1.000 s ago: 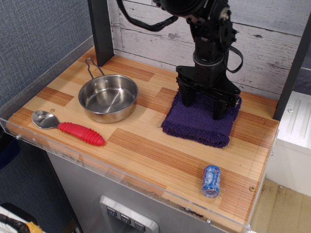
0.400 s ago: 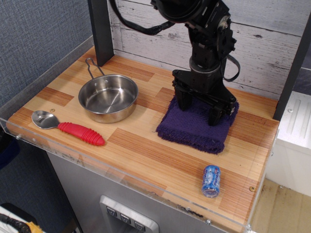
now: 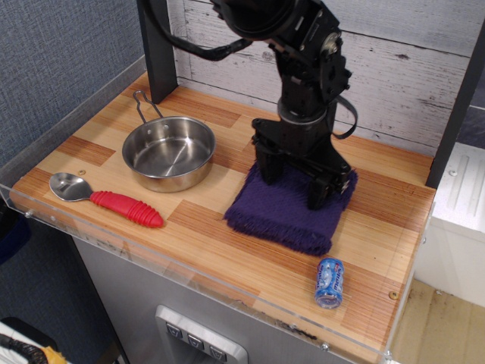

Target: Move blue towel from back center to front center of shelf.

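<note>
The blue towel (image 3: pixel 276 212) is a folded dark indigo cloth lying flat on the wooden shelf (image 3: pixel 227 235), right of centre, with its front edge reaching toward the front rim. My gripper (image 3: pixel 293 184) stands upright over the towel's back half. Its two black fingers (image 3: pixel 269 168) are spread wide apart and their tips press down into the cloth. The towel's back edge is hidden behind the gripper.
A steel pan (image 3: pixel 168 153) sits at the left centre, its handle pointing to the back. A spoon with a red handle (image 3: pixel 114 203) lies at the front left. A small blue can (image 3: pixel 330 282) lies at the front right. A clear acrylic rim (image 3: pixel 189 277) edges the front.
The gripper has moved left and toward the front, and the towel has slid with it, away from the back wall.
</note>
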### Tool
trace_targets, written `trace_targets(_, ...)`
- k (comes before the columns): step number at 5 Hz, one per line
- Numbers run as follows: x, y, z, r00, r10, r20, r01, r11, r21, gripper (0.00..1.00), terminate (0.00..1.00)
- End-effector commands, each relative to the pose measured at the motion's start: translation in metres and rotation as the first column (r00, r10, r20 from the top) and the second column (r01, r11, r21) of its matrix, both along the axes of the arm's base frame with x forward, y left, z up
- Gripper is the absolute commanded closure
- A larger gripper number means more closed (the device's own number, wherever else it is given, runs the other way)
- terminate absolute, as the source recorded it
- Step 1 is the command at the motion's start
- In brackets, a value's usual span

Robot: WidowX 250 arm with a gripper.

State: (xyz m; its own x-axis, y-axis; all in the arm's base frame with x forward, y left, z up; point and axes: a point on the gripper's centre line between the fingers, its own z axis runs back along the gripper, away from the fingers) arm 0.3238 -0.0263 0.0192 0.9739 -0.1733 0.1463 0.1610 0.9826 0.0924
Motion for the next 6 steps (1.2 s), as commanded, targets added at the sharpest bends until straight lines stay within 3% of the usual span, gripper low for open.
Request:
trace_targets(1, -0.036, 0.023, 0.012, 0.999, 0.037, 0.010, -0.037, 0.998, 0.045, 0.00, 0.00)
trace_targets(3, -0.060, 0.032, 0.010, 0.999, 0.047, -0.019, -0.045, 0.996, 0.074, 0.00, 0.00)
trace_targets(6, -0.053, 0.038, 0.037, 0.996, 0.077, 0.051, -0.079, 0.996, 0.047, 0.00, 0.00)
